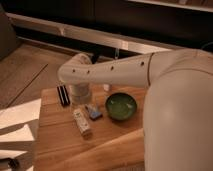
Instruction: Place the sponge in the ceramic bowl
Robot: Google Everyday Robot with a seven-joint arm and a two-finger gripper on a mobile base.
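A wooden table stands on a plank floor — bright sunlight patches at left — behind, a pale rail under dark panels

Glossy green ceramic bowl, darker rim; blue-grey sponge; whitish bottle-like object beside sponge; tan wood-grain table.

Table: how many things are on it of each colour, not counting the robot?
Green: 1, the ceramic bowl
Blue-grey: 1, the sponge
White-beige: 2, the bottle-like object and a small cup
Black: 1, a dark block
Total: 5
The gripper hangs over the table, just left of the sponge.
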